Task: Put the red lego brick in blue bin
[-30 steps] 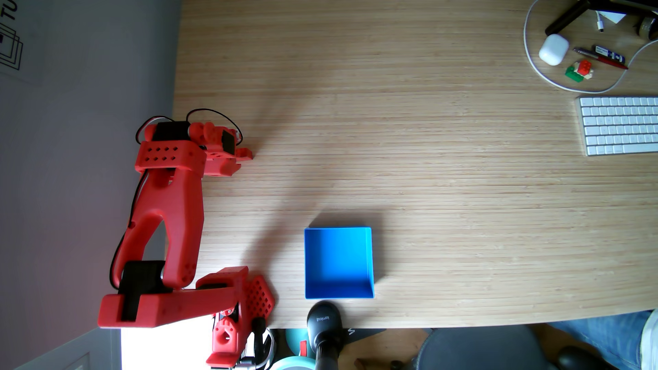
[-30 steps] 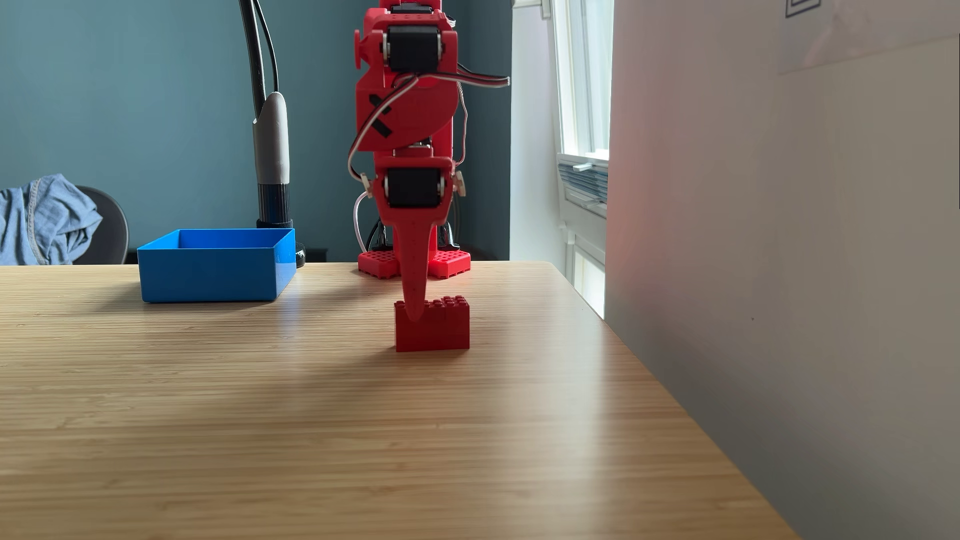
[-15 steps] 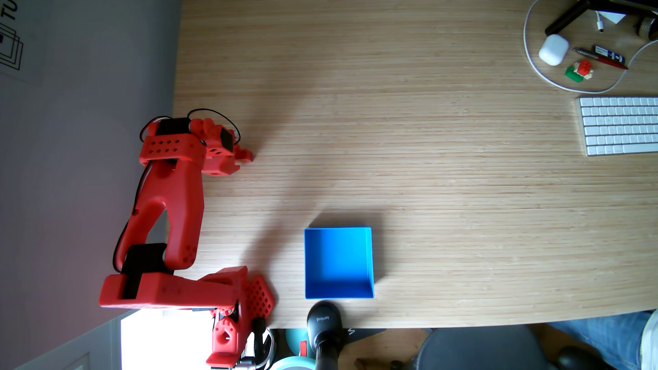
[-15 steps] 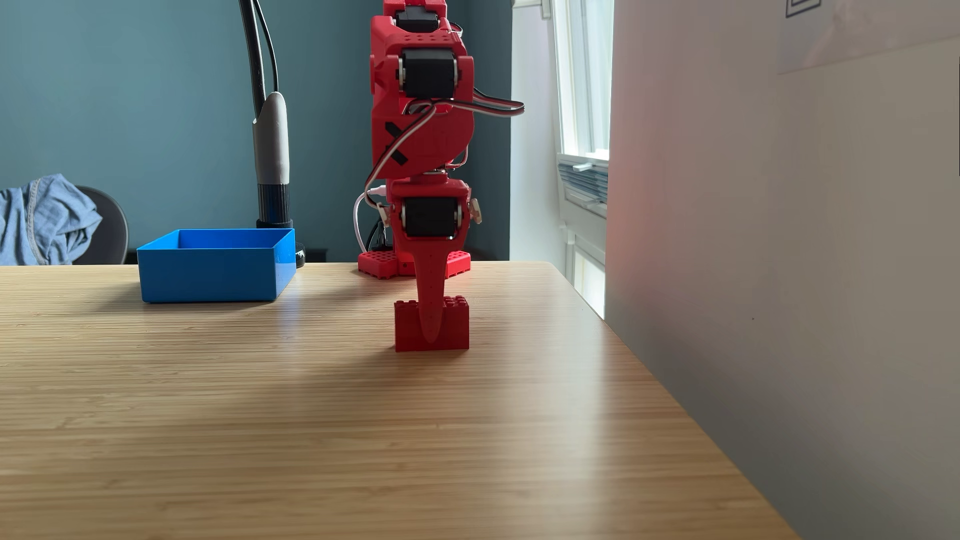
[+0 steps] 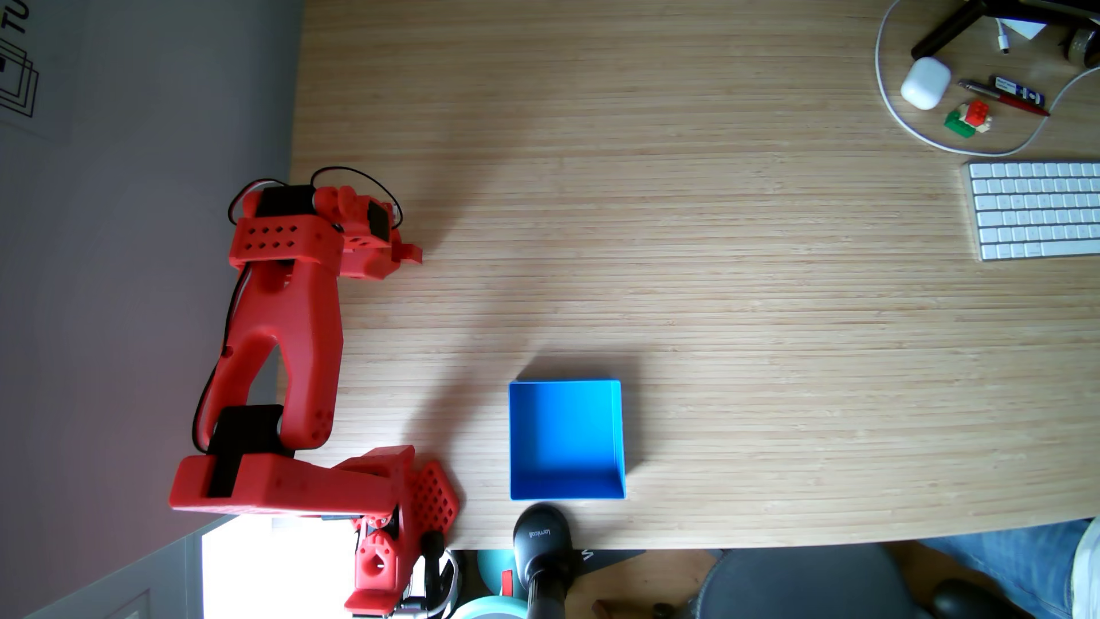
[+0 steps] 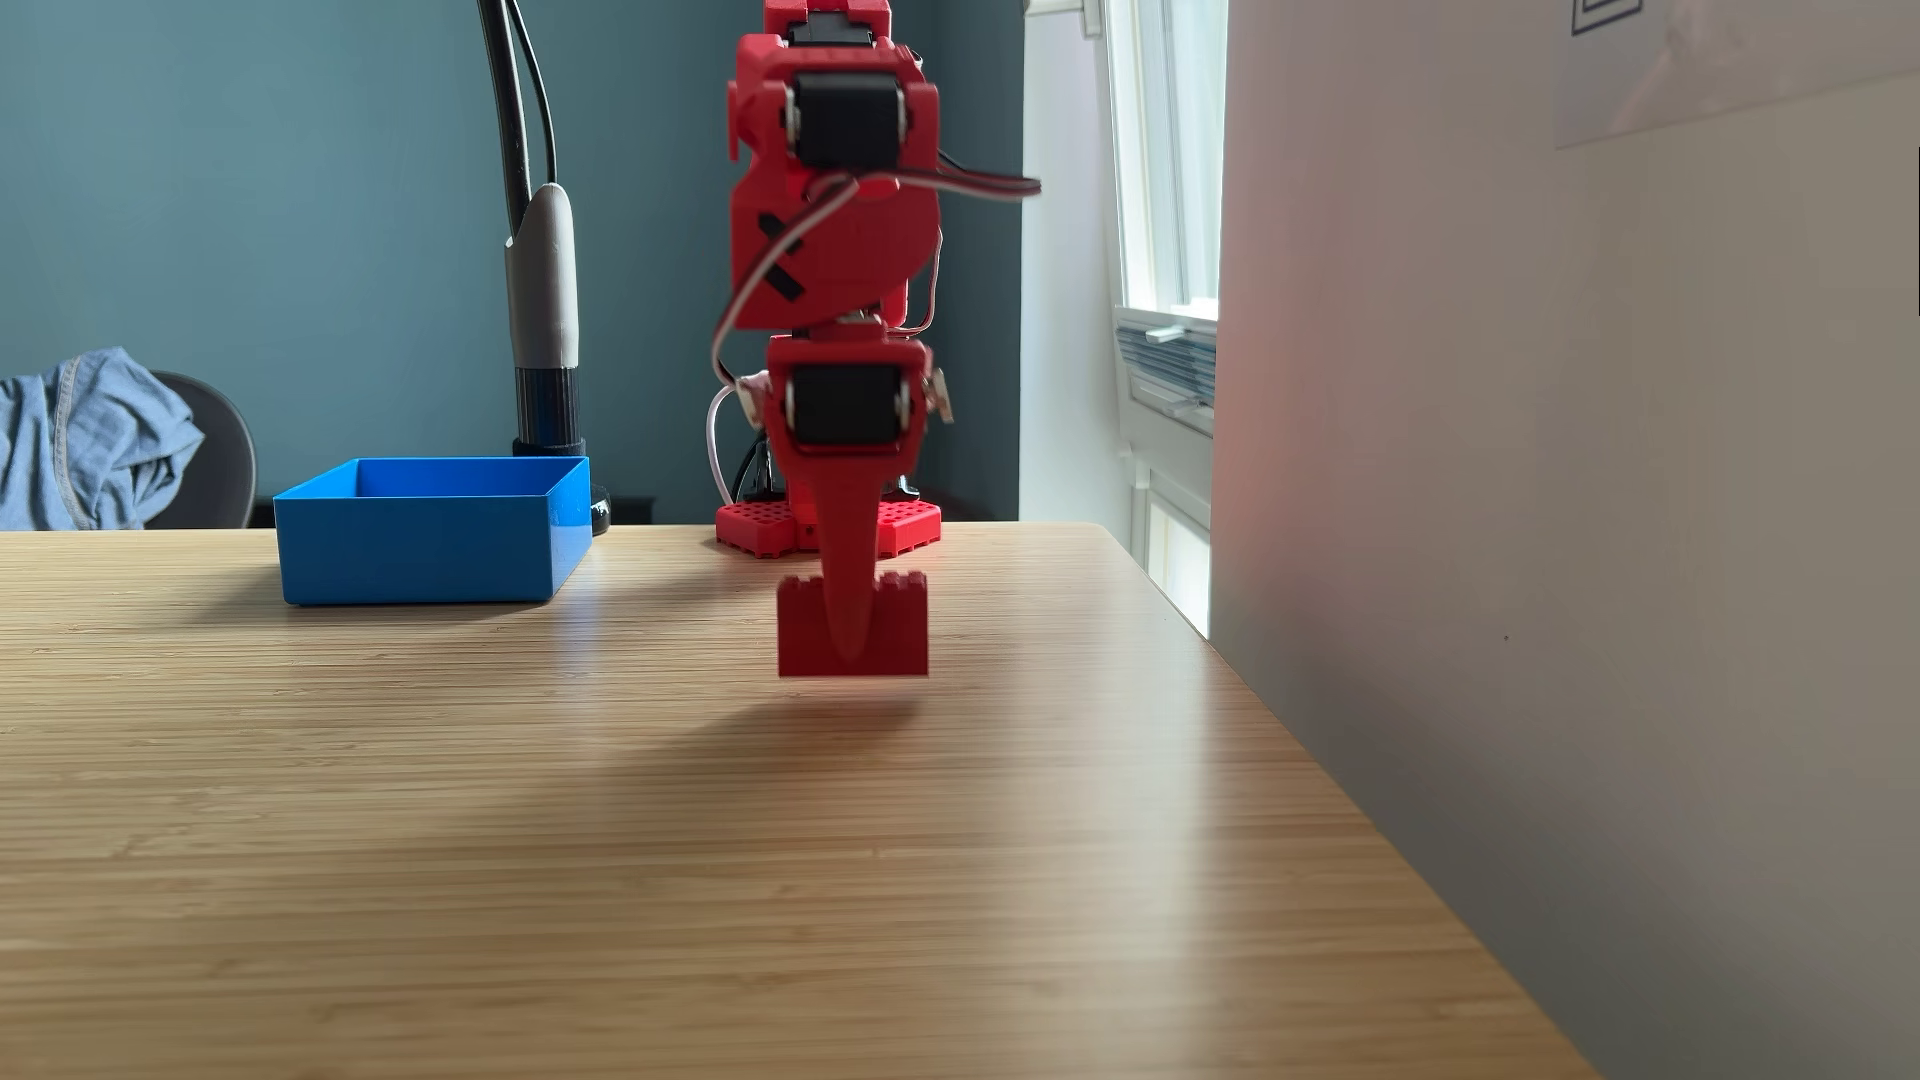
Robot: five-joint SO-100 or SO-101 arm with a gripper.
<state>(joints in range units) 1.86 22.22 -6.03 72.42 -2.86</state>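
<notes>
Red lego brick (image 6: 894, 633): bright red, studded top, plain block with a roughly level top in the low side view; slightly motion-blurred. Bottom edge clear of the table (image 6: 623, 831), soft shadow directly beneath. Located slightly left of centre in that view, near the table's right edge. In the top-down view only a small red end (image 5: 411, 254) protrudes past the wrist.

Gripper (image 6: 850, 649): closed on the brick, one tapered finger (image 6: 847, 561) running down across the brick's near face, tip just above the brick's lower edge. Second finger hidden behind the brick; opening width not measurable, but grip evident from the lifted brick.

Arm pose: wrist pointing straight down, two black servos stacked above the finger in the side view, cable looping out to the right. From above, upper link (image 5: 280, 339) reaching from the base (image 5: 381, 535) at the near edge toward the far side, folded over the table's left edge.

Blue bin (image 5: 565, 440): open-top, square, nothing seen inside, resting on the table near the near edge, well apart from the brick; left of the arm in the side view (image 6: 431, 530).
</notes>
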